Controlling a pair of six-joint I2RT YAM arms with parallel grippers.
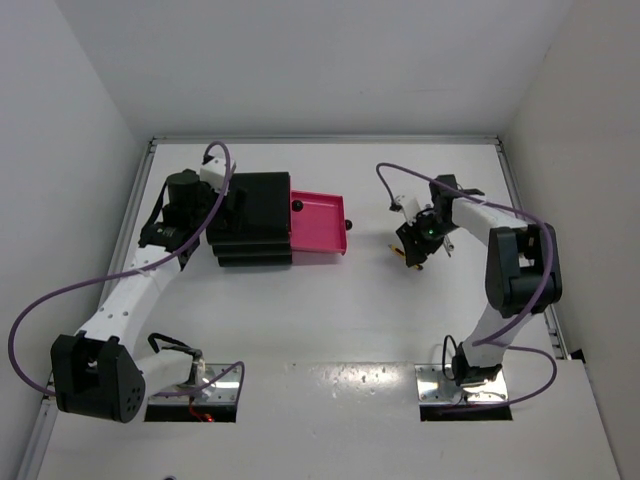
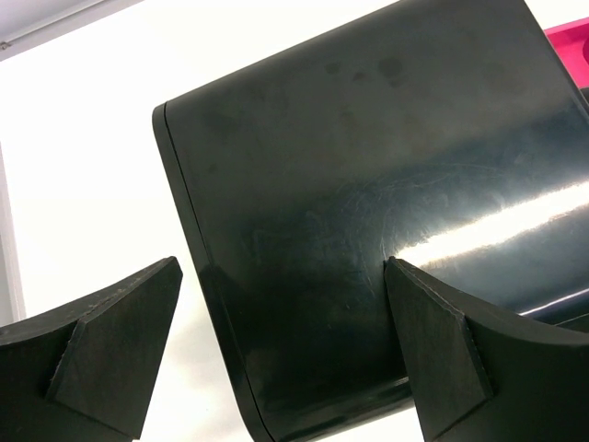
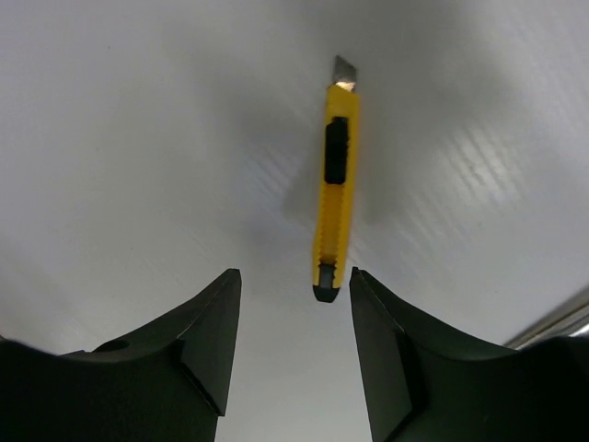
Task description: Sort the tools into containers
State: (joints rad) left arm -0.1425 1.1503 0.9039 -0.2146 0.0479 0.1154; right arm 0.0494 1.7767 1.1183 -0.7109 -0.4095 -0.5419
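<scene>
Cabinet (image 1: pixel 250 215) sat toward the far left corner of the bench (image 1: pixel 330 320). One pink drawer (image 1: pixel 318 228) was pulled out toward the bench centre, its knob (image 1: pixel 348 222) on the front edge. No tool could be made out inside it from the overhead view.

Left gripper (image 2: pixel 281 276): jaws wide, holding nothing. It hovered over the cabinet's glossy black top with one rounded corner of the top showing between the fingers. Contact with the top: cannot tell.

Right gripper (image 3: pixel 294 276): over the far right part of the bench, jaws open moderately. Yellow-and-black knife (image 3: pixel 333 193) lay flat on the bench, blade tip pointing away. Its butt end sat between the fingertips, close to one finger, with a clear gap to the other. Not clamped.

Other tools: not identifiable in any view; small specks near the right gripper were too small to name.

Progress, as judged: early. One drawer was ready to receive, and nothing was confirmed sorted. The knife had yet to be gripped, lifted and carried to the drawer. The remaining tools would follow.
</scene>
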